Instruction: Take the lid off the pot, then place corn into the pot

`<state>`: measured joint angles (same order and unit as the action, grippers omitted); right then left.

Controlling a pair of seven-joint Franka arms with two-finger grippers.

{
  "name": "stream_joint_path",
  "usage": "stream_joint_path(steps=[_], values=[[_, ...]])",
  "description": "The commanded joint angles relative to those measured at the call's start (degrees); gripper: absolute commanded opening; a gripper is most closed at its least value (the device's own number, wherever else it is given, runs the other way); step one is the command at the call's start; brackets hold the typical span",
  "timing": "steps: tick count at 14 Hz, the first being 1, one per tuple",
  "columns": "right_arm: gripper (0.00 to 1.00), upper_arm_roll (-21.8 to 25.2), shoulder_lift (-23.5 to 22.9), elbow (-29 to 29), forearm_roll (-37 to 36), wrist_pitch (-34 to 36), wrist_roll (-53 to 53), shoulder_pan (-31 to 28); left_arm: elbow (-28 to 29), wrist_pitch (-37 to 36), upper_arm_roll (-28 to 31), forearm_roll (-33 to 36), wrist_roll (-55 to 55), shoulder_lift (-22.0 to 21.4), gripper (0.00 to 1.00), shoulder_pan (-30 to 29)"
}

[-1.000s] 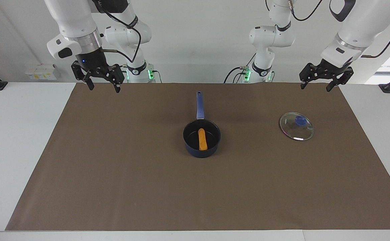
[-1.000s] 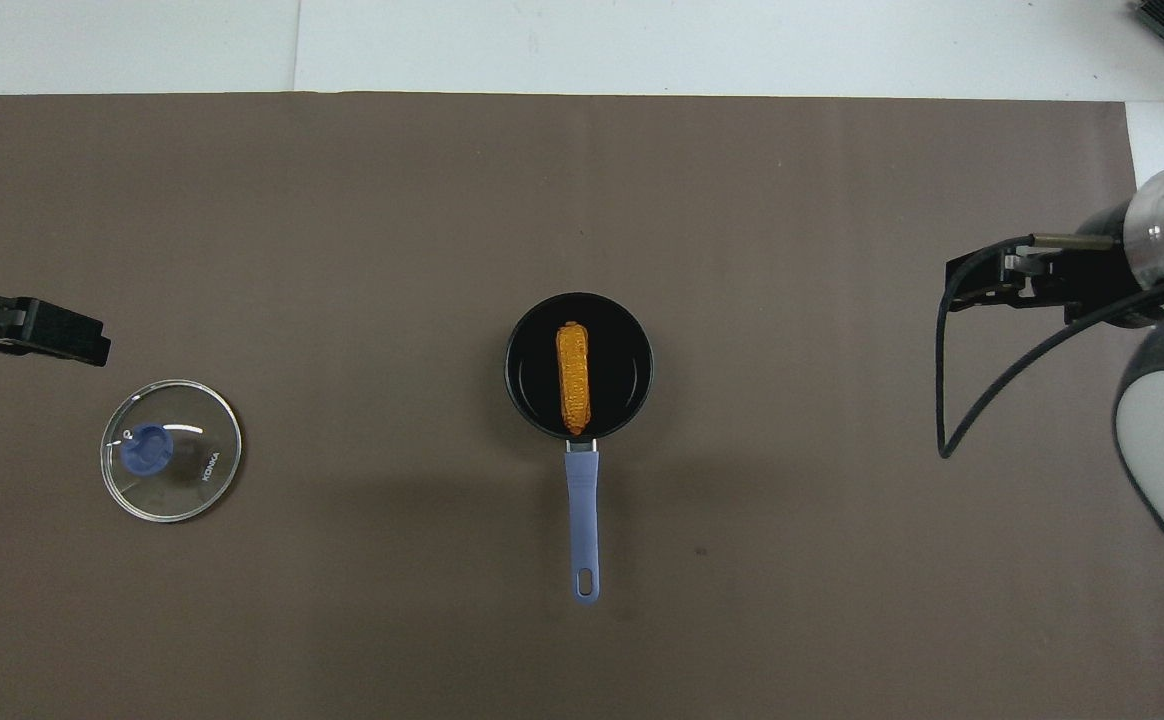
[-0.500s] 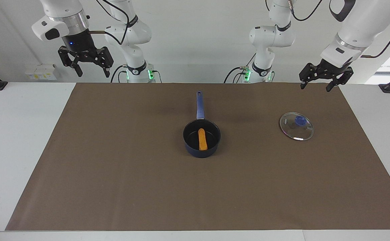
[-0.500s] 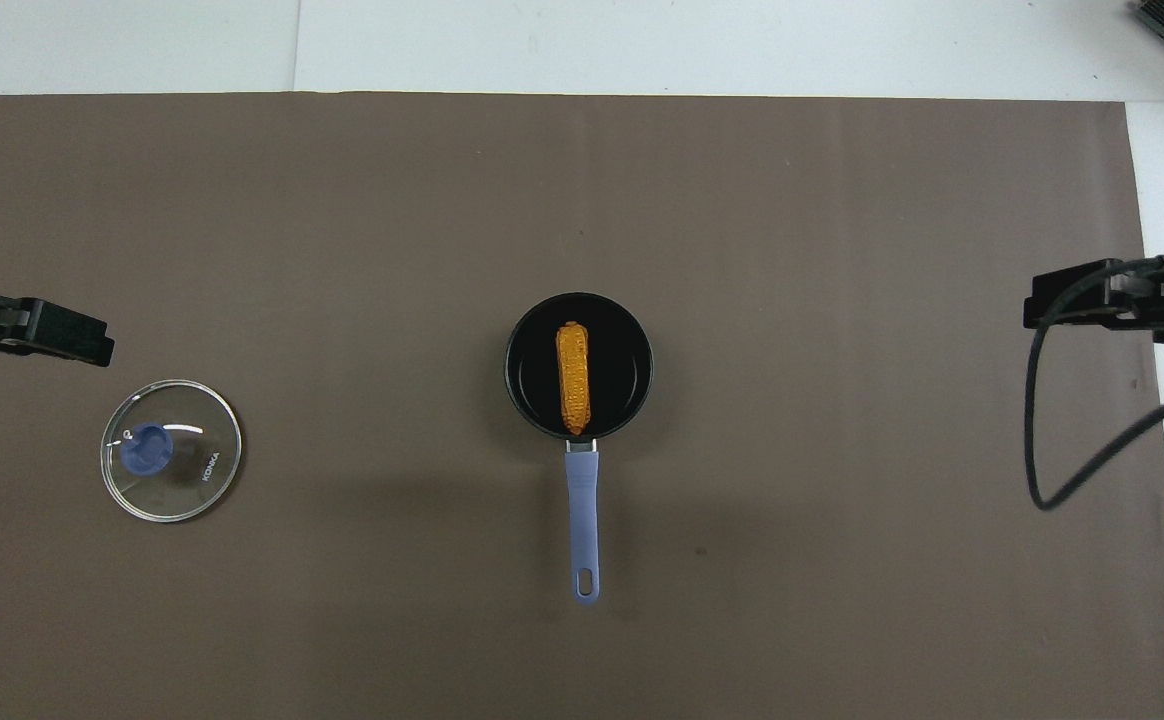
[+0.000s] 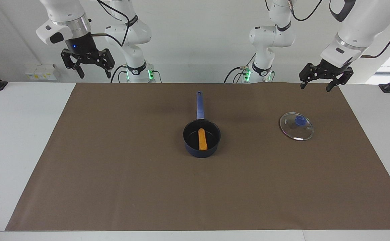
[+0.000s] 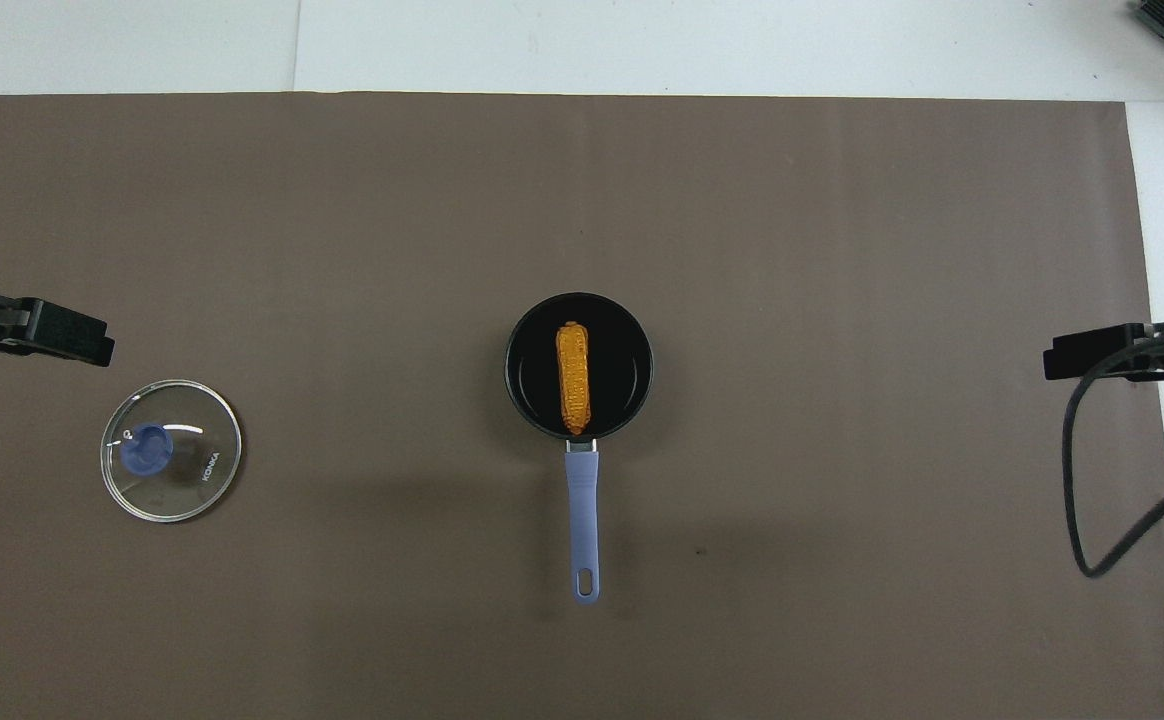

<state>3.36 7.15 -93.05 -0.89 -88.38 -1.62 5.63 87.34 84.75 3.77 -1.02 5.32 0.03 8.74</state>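
Note:
The navy pot [image 5: 189, 143] [image 6: 524, 395] stands uncovered at the middle of the brown mat, its blue handle [image 5: 199, 105] [image 6: 582, 525] pointing toward the robots. The yellow-orange corn [image 5: 202, 139] [image 6: 572, 377] lies inside it. The glass lid [image 5: 296, 126] [image 6: 171, 450] with its blue knob lies flat on the mat toward the left arm's end. My left gripper [image 5: 317, 85] is open and empty, raised over the mat's edge near the lid. My right gripper [image 5: 92, 72] is open and empty, raised high at the right arm's end of the table.
The brown mat [image 5: 114, 167] [image 6: 842, 250] covers most of the white table [image 5: 17, 110]. The right arm's black cable [image 6: 1077, 480] hangs over the mat's edge at that end. A small white box [image 5: 41, 72] sits by the wall near the right arm.
My right gripper has risen and drawn back from over the mat toward its own end of the table. The left gripper, pot, corn and lid have not moved.

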Motion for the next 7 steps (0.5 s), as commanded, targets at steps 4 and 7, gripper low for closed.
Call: stream_joint_path(steps=[4, 7], values=[[1.0, -0.4, 1.1, -0.9, -0.3, 0.0, 3.5, -2.9, 1.3, 1.1, 0.5, -0.6, -0.7, -0.8, 1.0, 0.7], [1.0, -0.5, 1.0, -0.9, -0.3, -1.1, 3.2, -2.6, 1.3, 1.1, 0.5, -0.6, -0.7, -0.8, 1.0, 0.6]])
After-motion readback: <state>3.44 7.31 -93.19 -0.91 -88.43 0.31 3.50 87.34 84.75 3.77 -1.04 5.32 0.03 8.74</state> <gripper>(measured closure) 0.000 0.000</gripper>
